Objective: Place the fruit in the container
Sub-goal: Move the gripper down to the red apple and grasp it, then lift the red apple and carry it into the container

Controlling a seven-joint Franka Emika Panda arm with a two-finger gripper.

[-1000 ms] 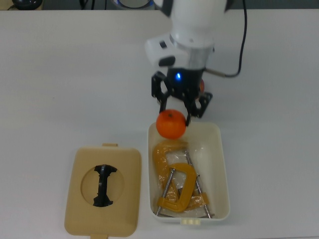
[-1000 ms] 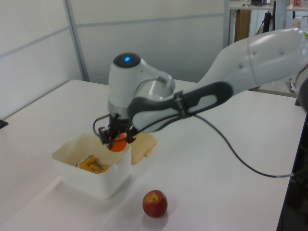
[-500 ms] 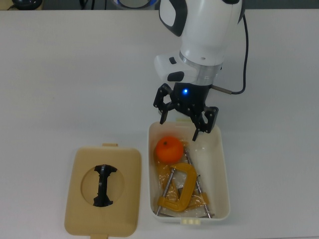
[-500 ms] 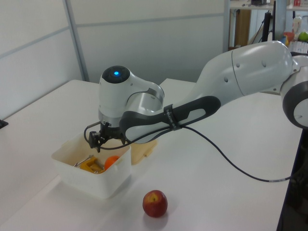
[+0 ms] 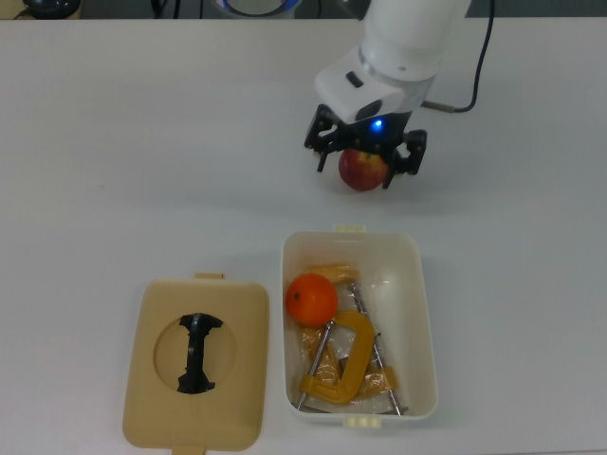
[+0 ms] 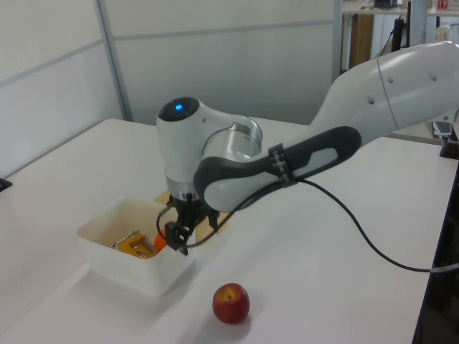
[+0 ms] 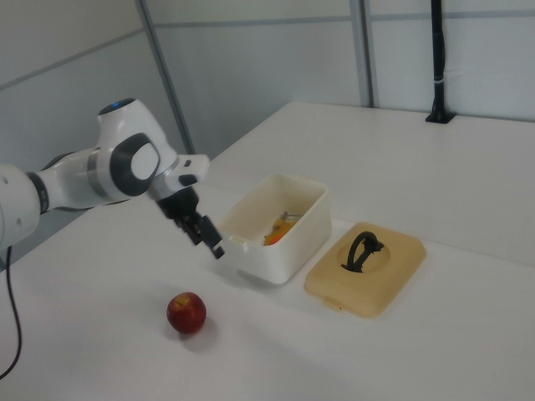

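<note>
Top view: apple [image 5: 361,171] under spread gripper [image 5: 365,159]

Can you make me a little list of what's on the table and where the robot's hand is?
orange: inside the box, beside the clamps
apple: on the table, outside the box
lid: flat on the table next to the box, handle up
hand: open, holding nothing, up in the air between box and apple
fruit left to move: the apple
</note>
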